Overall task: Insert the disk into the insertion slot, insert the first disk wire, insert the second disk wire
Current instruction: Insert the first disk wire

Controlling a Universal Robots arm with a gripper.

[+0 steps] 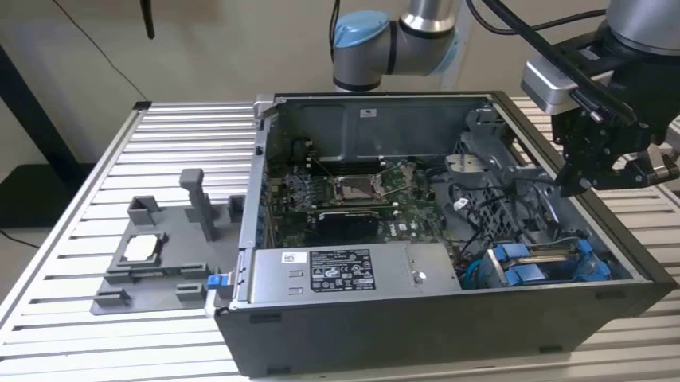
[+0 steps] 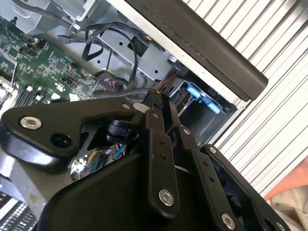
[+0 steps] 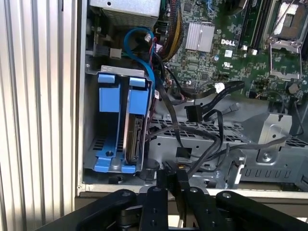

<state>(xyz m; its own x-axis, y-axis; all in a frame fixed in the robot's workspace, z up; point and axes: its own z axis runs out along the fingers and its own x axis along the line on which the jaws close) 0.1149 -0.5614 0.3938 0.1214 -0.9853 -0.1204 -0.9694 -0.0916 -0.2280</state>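
The disk [image 3: 135,137] stands edge-on in the insertion slot [image 3: 91,144], a dark-grey cage with blue plastic carriers in the corner of the open computer case. In the exterior view the cage [image 1: 542,263] lies at the case's near right. My gripper [image 1: 574,187] hangs above the case's right side, over a bundle of black cables behind the cage. In both wrist views its fingers [image 3: 161,185] sit close together, and the gripper [image 3: 171,174] [image 2: 153,98] appears shut on a thin black wire [image 1: 531,182] that stretches from its tip toward the middle of the case.
A labelled silver power-supply box [image 1: 340,269] runs along the case's front edge. The green motherboard [image 1: 351,195] covers part of the case floor. A grey plastic fixture [image 1: 159,255] stands on the slatted metal table [image 1: 181,135] at the exterior view's left. Loose cables cross near the cage.
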